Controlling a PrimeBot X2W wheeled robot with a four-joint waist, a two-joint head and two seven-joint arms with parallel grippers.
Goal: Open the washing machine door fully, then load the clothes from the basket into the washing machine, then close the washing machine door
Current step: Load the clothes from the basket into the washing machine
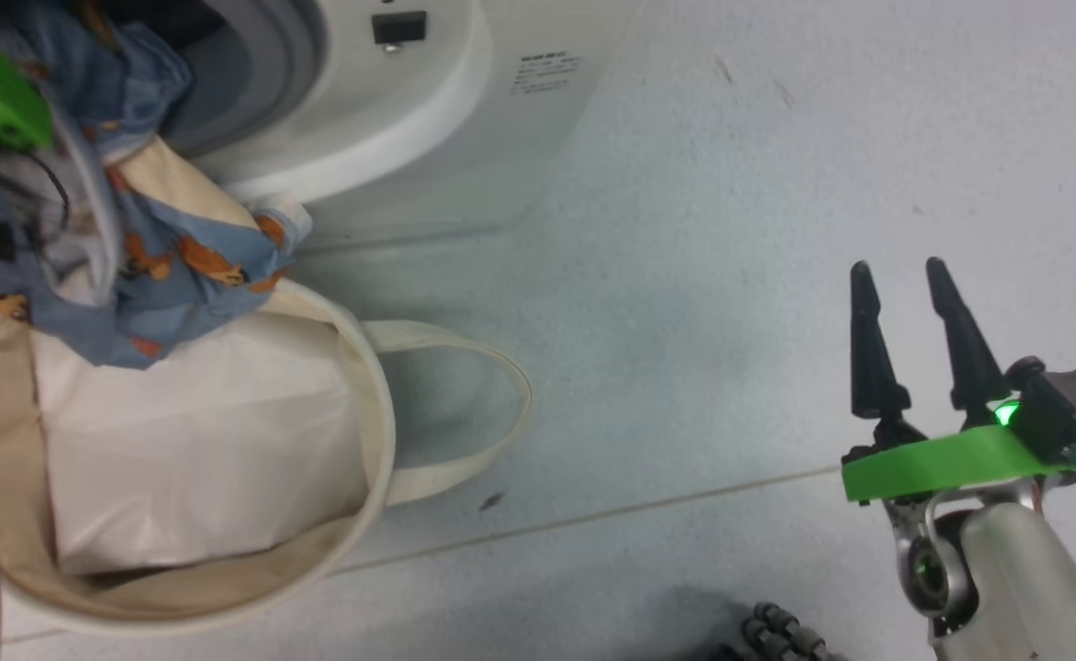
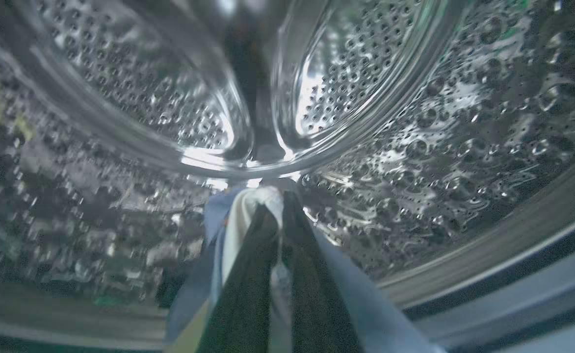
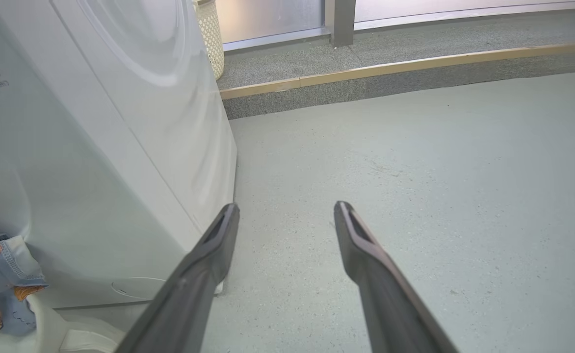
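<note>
In the left wrist view my left gripper is inside the washing machine's perforated steel drum, shut on light-blue and cream clothes. In the head view the bear-print clothes trail from the grey gasket opening of the washing machine down over the basket. My right gripper hovers open over the floor to the right, holding nothing. Its wrist view shows the gripper beside the machine's side panel, with clothes at lower left. The washing machine door is out of view.
A plain white pad lies in the basket, whose loop handle rests on the floor. A raised step with a wooden edge and a cream perforated bin stand behind the machine. Grey floor stretches to the right.
</note>
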